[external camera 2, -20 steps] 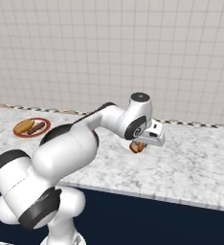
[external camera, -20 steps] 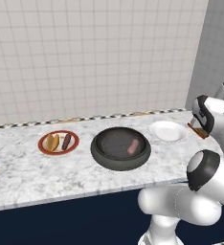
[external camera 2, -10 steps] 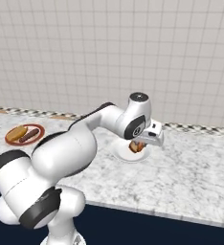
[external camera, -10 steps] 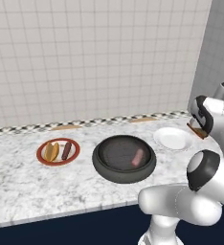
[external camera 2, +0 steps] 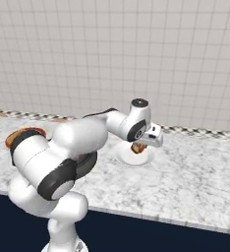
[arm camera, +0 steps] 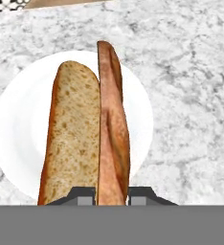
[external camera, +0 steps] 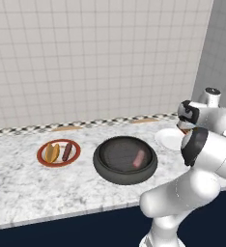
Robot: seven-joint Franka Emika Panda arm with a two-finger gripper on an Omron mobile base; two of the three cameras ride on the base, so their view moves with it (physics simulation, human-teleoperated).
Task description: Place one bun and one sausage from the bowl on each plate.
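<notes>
- Hand view: gripper (arm camera: pixel 112 194) clamped on a bun (arm camera: pixel 92 139), jaws drawn in tight against its near end.
- Bun hanging directly above the white plate (arm camera: pixel 23 124), lengthwise across the plate's middle, pale cut face on one side and darker brown crust on the other.
- Marble surface (arm camera: pixel 190 95) all around the white plate; a strip of tan trim beyond the plate's far rim.
- Right base view: gripper (external camera 2: pixel 138 146) just over the white plate (external camera 2: pixel 135 158), a small orange-brown piece of the bun (external camera 2: pixel 136 148) visible beneath the hand; whether it touches the plate, hard to tell.
- Left base view: dark bowl (external camera: pixel 125 159) on the surface (external camera: pixel 18 183), to the left of the white plate (external camera: pixel 169 140), with one pinkish-brown sausage (external camera: pixel 139 157) lying inside it.
- Further left of the bowl, well apart from the white plate, a red-rimmed plate (external camera: pixel 58 152) carrying a second bun (external camera: pixel 51 152) and a second sausage (external camera: pixel 66 151) side by side.
- White plate partly hidden behind the arm in the left base view.
</notes>
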